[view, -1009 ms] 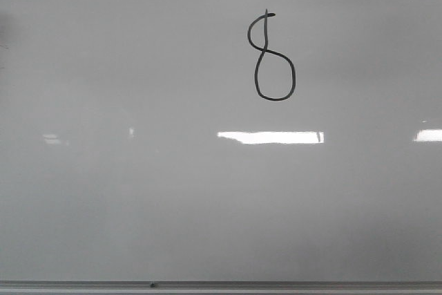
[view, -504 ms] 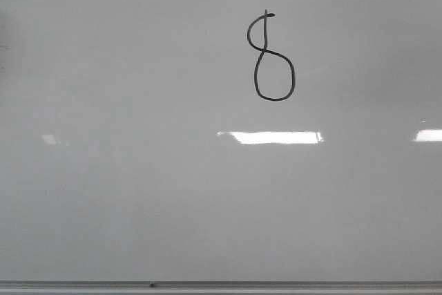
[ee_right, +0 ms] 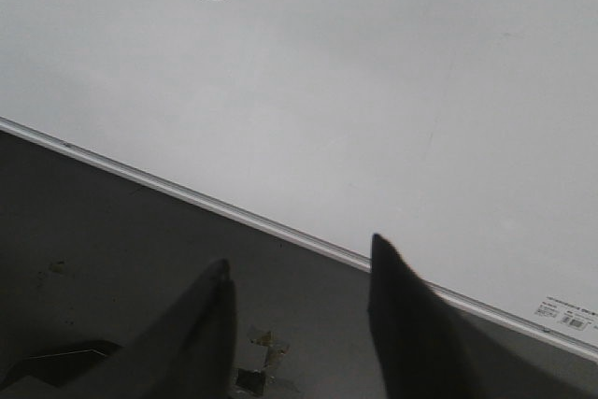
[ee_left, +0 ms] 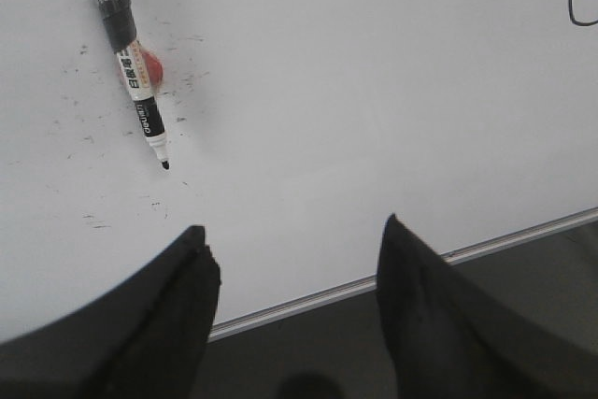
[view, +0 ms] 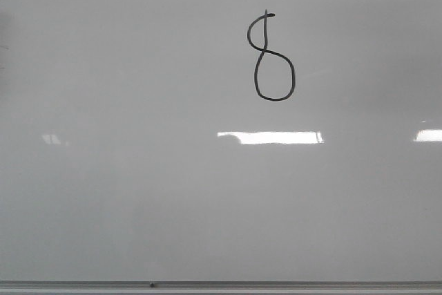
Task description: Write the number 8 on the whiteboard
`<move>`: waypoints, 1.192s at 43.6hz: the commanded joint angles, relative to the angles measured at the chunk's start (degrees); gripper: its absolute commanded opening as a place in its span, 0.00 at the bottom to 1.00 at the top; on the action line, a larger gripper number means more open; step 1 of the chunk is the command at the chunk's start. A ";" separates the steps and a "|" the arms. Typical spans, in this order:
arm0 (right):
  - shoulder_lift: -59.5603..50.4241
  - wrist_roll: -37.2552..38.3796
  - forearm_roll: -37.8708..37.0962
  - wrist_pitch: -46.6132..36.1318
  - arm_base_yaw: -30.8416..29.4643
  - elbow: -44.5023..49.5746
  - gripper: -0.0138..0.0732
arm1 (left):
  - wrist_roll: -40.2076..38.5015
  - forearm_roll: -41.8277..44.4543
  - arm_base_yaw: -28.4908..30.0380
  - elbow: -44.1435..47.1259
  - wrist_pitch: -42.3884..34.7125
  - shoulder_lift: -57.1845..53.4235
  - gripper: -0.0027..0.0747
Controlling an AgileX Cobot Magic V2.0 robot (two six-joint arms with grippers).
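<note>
The number 8 (view: 271,57) sat finished, upper right of centre on the whiteboard (view: 138,205). Marker (ee_left: 132,67) lay released, uncapped. Left gripper (ee_left: 294,263) and right gripper (ee_right: 299,292) were both open, empty. Task looked done.

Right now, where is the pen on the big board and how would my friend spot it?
Look at the whiteboard in the left wrist view. The marker lies flat on it, away from the board's metal edge strip, amid small black smudges. It is the only solid object there: black cap, white labelled barrel, bare tip, with a red blob beside it.
</note>
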 commanded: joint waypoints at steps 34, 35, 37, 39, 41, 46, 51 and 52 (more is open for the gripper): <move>0.12 0.07 -0.51 -2.10 -0.30 -1.37 0.03 | -0.80 -0.84 -0.36 -1.36 -5.75 -0.04 0.01; 0.12 0.07 -0.51 -2.10 -0.30 -1.37 0.03 | -0.80 -0.84 -0.36 -1.36 -5.75 -0.04 0.01; 0.12 0.07 -0.51 -2.10 -0.30 -1.37 0.03 | -0.80 -0.84 -0.36 -1.36 -5.75 -0.04 0.01; 0.12 0.07 -0.51 -2.10 -0.30 -1.37 0.03 | -0.80 -0.84 -0.36 -1.36 -5.75 -0.04 0.01; 0.12 0.07 -0.51 -2.10 -0.30 -1.37 0.03 | -0.80 -0.84 -0.36 -1.36 -5.75 -0.04 0.01; 0.12 0.07 -0.51 -2.10 -0.30 -1.37 0.03 | -0.80 -0.84 -0.36 -1.36 -5.75 -0.04 0.01; 0.12 0.07 -0.51 -2.10 -0.30 -1.37 0.03 | -0.12 -0.54 -0.09 -0.81 -6.10 -1.81 0.01; 0.12 0.07 -0.51 -2.10 -0.30 -1.37 0.03 | 0.54 0.00 0.30 -0.48 -6.67 -2.13 0.01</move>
